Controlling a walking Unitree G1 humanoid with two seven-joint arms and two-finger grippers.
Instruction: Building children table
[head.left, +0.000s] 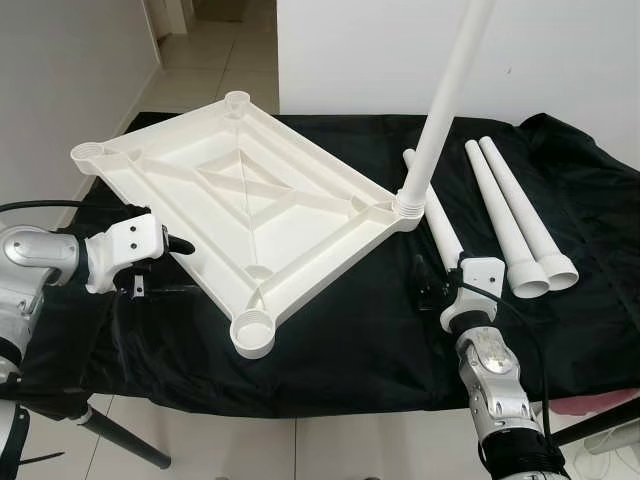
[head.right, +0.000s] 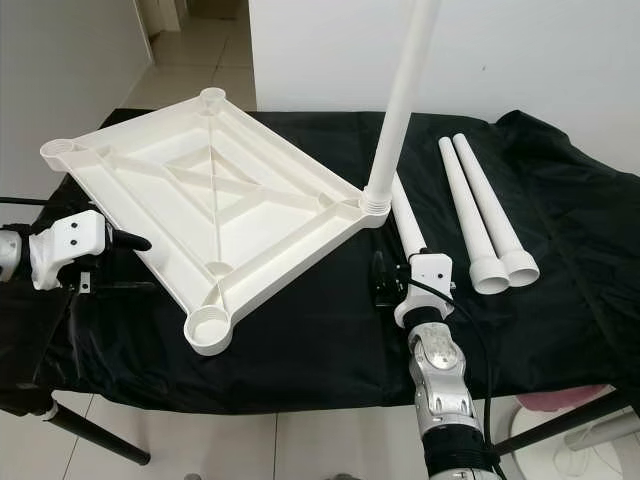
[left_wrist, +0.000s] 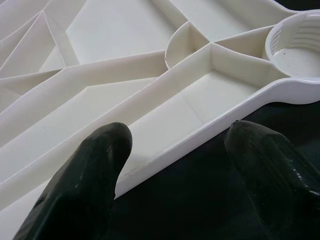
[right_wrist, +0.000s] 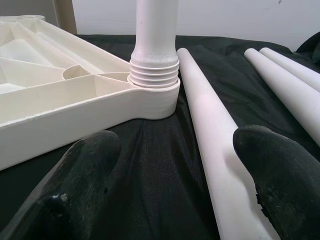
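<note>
Left gripper (head.left: 178, 245), at the near left edge of the tabletop (head.left: 240, 215): jaws wide, holding nothing, one finger (left_wrist: 87, 175) over the tabletop's rim and the other over the black cloth (head.left: 350, 340) beside it. Whether a pad touches the plastic cannot be told.

Tabletop: a white moulded plastic panel lying underside up on the cloth, ribs showing, a round socket at each corner. It likely handles as light and stiff but smooth, so a pinch on the thin rim wall or a rib should hold better than any flat face. The near socket (head.left: 252, 333) is empty.

Fitted leg (head.left: 440, 110): a white tube standing upright in the right-hand corner socket, its threaded collar (right_wrist: 154, 70) still partly above the socket lip. Being tall, it would lever the panel if the panel is tipped.

Loose leg (head.left: 440, 225): lies on the cloth just beside that socket, running toward the right gripper (head.left: 425, 285). Smooth, round and hollow-looking, it will probably roll and slip; a hold near the middle seems soundest.

Right gripper: jaws wide and empty, low over the cloth, one finger (right_wrist: 280, 175) over the near end of the loose leg, the other above bare cloth.

Two more legs (head.left: 515, 215): side by side on the cloth, farther right, wide ends nearest the robot.
</note>
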